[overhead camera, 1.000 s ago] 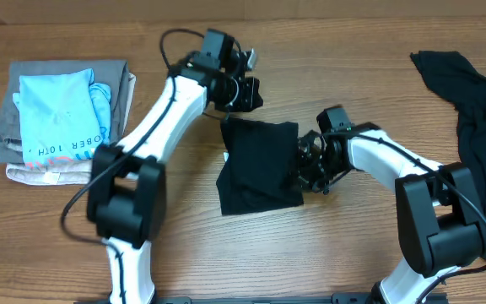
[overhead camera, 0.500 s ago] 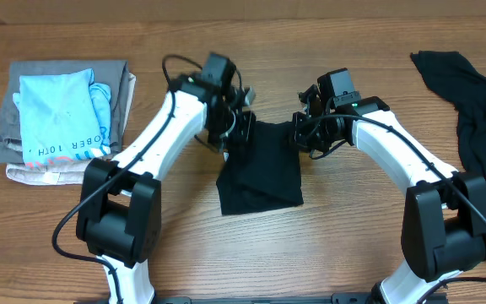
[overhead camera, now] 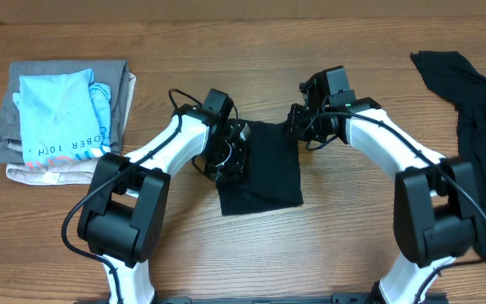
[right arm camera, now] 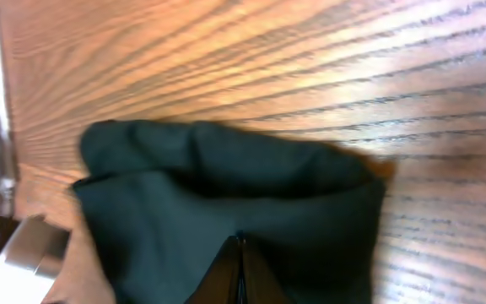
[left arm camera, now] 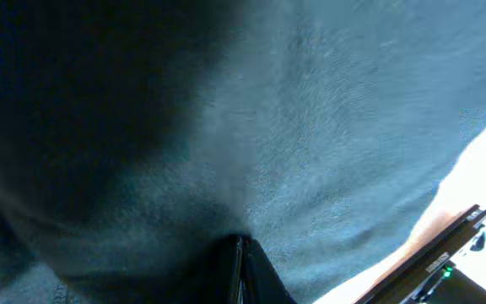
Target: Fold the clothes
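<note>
Overhead: left tool (overhead camera: 233,159) and right tool (overhead camera: 297,128) are at folded garment (overhead camera: 264,173) (second garment (overhead camera: 479,110) apart).

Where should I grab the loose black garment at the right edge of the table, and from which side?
I'd take the loose black garment by the pointed corner at its far left end, coming from above on the bare-wood side. That corner lies flat on the table; the rest looks bunched and runs off frame.

You are at a robot lab bench; left arm (overhead camera: 174,137), right arm (overhead camera: 388,140), one plain wooden table (overhead camera: 310,253).
</note>
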Action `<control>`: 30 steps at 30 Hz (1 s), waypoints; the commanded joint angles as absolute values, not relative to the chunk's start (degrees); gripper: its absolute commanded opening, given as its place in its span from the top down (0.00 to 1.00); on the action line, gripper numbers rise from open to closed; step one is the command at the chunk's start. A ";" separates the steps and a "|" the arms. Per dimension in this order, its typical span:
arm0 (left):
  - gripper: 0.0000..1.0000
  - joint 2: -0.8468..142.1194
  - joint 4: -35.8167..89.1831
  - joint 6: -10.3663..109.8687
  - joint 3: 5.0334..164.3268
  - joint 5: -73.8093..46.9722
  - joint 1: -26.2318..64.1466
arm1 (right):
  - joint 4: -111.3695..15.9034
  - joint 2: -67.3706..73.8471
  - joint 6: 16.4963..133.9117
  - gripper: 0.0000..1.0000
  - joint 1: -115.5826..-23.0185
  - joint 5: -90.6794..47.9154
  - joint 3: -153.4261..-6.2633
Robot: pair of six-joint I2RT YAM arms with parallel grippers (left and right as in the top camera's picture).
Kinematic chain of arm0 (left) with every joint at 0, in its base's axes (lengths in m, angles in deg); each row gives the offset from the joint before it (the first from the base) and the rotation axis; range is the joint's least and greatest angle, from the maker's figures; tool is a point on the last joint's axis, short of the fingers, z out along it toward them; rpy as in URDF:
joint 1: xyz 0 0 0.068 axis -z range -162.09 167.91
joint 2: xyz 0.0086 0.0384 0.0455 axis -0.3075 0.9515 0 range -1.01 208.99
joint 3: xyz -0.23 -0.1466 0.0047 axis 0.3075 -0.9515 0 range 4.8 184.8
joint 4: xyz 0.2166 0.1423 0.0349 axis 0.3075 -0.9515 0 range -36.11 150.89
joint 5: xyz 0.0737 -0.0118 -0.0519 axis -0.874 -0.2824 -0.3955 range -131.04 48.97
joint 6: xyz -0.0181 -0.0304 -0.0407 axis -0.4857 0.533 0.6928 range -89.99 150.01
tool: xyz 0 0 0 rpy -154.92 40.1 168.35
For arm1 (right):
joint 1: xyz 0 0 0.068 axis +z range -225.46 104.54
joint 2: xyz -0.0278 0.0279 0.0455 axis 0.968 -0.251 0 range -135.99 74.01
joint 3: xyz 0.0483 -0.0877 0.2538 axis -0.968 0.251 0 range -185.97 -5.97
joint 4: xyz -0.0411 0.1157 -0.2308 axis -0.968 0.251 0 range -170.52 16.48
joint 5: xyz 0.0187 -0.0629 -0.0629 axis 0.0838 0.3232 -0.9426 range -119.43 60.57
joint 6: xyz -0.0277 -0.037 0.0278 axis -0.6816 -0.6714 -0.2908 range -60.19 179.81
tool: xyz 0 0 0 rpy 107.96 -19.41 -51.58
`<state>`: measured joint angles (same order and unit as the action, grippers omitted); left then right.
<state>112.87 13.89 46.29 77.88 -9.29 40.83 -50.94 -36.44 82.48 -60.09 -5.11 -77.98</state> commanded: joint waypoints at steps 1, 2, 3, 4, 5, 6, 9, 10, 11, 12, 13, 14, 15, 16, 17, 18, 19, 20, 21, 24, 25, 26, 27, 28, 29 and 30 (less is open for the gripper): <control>0.96 113.42 13.84 45.26 75.30 -8.63 41.09 | -51.96 -39.87 82.72 0.96 -60.11 -6.49 -78.74; 0.96 113.40 13.80 45.26 74.93 -8.63 41.09 | -52.51 -40.73 82.72 0.96 -60.11 -6.51 -78.74; 0.96 113.42 13.80 45.24 74.71 -8.63 41.09 | -53.12 -41.45 82.70 0.96 -60.11 -6.55 -78.74; 0.96 113.42 13.78 45.24 74.65 -8.63 41.09 | -53.80 -42.10 82.70 0.96 -60.11 -6.95 -78.74; 0.96 113.40 13.80 45.26 74.67 -8.61 41.09 | -54.52 -42.45 82.39 0.96 -60.11 -7.01 -78.74; 0.96 113.40 13.82 45.26 74.74 -8.61 41.09 | -54.93 -42.50 82.31 0.96 -60.13 -7.14 -78.74; 0.96 112.70 13.14 45.24 75.74 -8.59 41.00 | -56.05 -41.95 82.26 0.96 -60.18 -6.92 -79.51; 0.96 112.13 12.81 45.24 76.48 -8.59 40.96 | -55.85 -41.54 82.07 0.96 -60.26 -6.90 -80.36; 0.96 111.24 12.22 45.24 77.47 -8.59 40.89 | -55.46 -40.97 81.83 0.94 -60.35 -6.88 -81.36; 0.96 109.68 11.39 45.24 79.04 -8.61 40.80 | -54.69 -39.90 81.50 0.91 -60.52 -6.88 -82.94; 0.96 108.24 10.89 45.22 80.33 -8.68 40.76 | -54.04 -38.93 80.76 0.90 -60.70 -6.86 -84.23; 0.96 106.67 10.26 45.24 81.73 -9.18 40.76 | -53.01 -37.89 80.27 0.87 -60.94 -6.90 -85.74; 0.96 104.68 9.51 45.39 83.50 -10.84 40.76 | -51.63 -36.51 80.01 0.81 -61.31 -6.90 -87.64; 0.96 101.51 7.96 46.20 86.28 -14.86 40.76 | -48.47 -34.34 79.93 0.67 -62.12 -6.92 -91.02; 0.96 100.24 7.24 47.12 87.30 -16.76 40.76 | -46.76 -33.38 79.93 0.62 -62.62 -6.92 -92.55; 0.96 98.84 6.32 48.43 88.37 -18.80 40.76 | -44.44 -32.31 79.93 0.61 -63.41 -6.92 -94.32; 0.96 97.57 5.38 49.67 89.25 -20.15 40.80 | -42.24 -31.33 79.90 0.60 -64.33 -6.92 -95.94; 0.96 96.61 4.68 50.59 89.71 -20.76 40.83 | -40.42 -30.63 79.90 0.57 -65.27 -6.95 -97.12; 0.95 95.96 4.25 51.16 89.79 -20.98 40.85 | -38.50 -29.86 79.90 0.51 -66.60 -6.92 -98.37; 0.93 95.35 1.58 53.67 89.75 -23.12 41.04 | -35.15 -28.25 79.93 0.04 -70.82 -6.90 -99.59; 0.92 95.48 0.53 54.31 89.58 -24.89 41.24 | -33.89 -28.05 79.93 0.00 -72.22 -6.90 -99.59; 0.92 95.63 -0.26 54.77 89.25 -26.69 41.52 | -32.64 -27.98 79.93 0.00 -73.25 -6.90 -99.59; 0.91 95.78 -0.85 55.58 88.72 -29.18 41.92 | -31.07 -27.98 79.93 0.00 -74.45 -6.92 -99.57; 0.90 95.87 -0.91 56.19 88.22 -30.58 42.27 | -30.08 -28.01 79.93 0.00 -75.32 -6.92 -99.57; 0.87 96.04 -0.80 57.13 87.52 -31.91 42.70 | -29.38 -28.05 79.93 0.00 -76.09 -6.92 -99.55; 0.85 96.18 -0.71 57.98 86.98 -32.98 43.16 | -29.06 -28.05 79.93 0.00 -76.83 -6.92 -99.55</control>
